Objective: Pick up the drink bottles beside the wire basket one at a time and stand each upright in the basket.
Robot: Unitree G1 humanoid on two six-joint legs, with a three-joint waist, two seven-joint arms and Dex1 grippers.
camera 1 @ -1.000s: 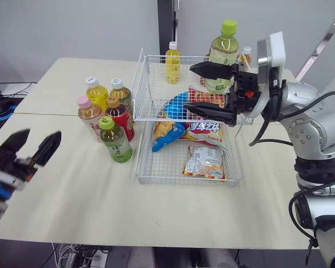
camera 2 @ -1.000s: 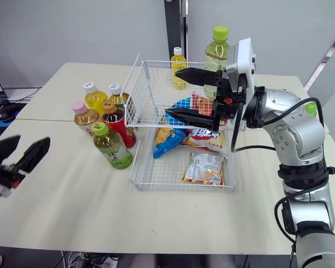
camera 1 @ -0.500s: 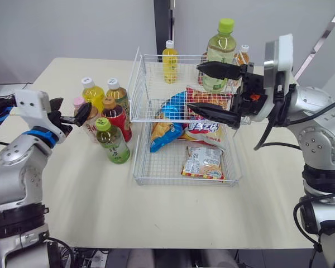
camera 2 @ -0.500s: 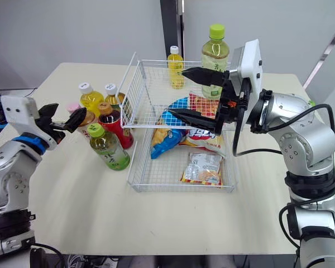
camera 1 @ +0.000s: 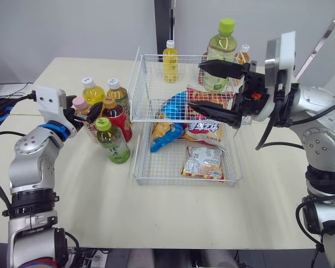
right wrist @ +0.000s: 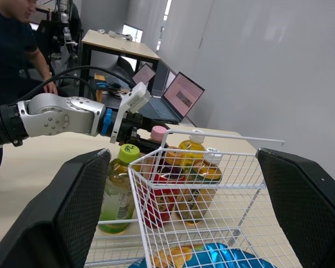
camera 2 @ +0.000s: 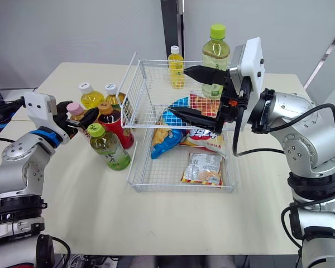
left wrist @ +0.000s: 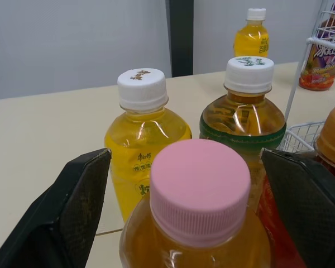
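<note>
**Left gripper brackets the pink-capped bottle**

A pale cream table [camera 1: 72,190] carries a white wire basket [camera 1: 135,167] that holds crinkled snack packets [camera 1: 204,162]. Above the basket hangs the right gripper [camera 2: 177,90], its fingers spread wide with nothing between them.

Just beside the basket, on the robot's left, stands a tight cluster of five plastic drink bottles [camera 1: 107,117], all upright and crowding one another. At the cluster's outer edge is the amber bottle with the pink screw cap [left wrist: 199,187]. The left gripper [camera 2: 81,118] sits level with that cap. Its fingers are spread to either side, with a gap showing on both (seen best from the left wrist).

This bottle looks full, so it is probably fairly heavy for its size. Its smooth, thin wall would likely give a little and may slip. The firmer hold seems to be at the shoulder, just below the ridged cap. A careless squeeze or lift there could knock over the touching neighbours.
</note>
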